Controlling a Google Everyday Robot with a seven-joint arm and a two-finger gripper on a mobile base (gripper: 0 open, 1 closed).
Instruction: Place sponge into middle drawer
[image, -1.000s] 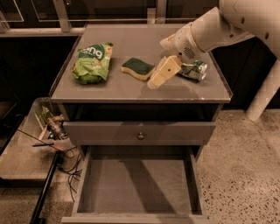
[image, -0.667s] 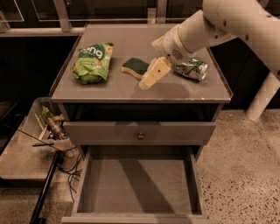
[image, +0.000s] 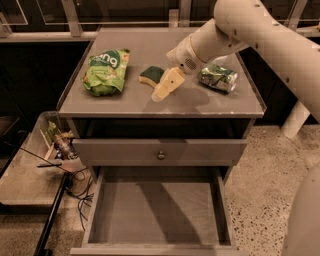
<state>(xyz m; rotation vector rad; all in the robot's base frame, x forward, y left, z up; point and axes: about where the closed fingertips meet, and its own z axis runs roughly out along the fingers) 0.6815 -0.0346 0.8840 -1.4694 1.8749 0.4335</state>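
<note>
The sponge (image: 151, 75), dark green on top with pale yellow foam below, lies on the grey cabinet top (image: 150, 107) near its middle. My gripper (image: 161, 92) hangs just right of and in front of the sponge, its cream fingers (image: 167, 84) pointing down-left over the cabinet top. It holds nothing that I can see. The middle drawer (image: 155, 212) stands pulled open below, a wide shallow grey drawer with a bare flat floor.
A light-green snack bag (image: 105, 71) lies on the left of the cabinet top. A crushed green can (image: 218, 78) lies on the right. A closed narrow drawer front with a round knob (image: 161, 155) is above the open drawer. Cables and clutter (image: 62, 147) sit at the left.
My arm and gripper have moved left across the cabinet top, from beside the can toward the sponge. The sponge, bag and can have not moved.
</note>
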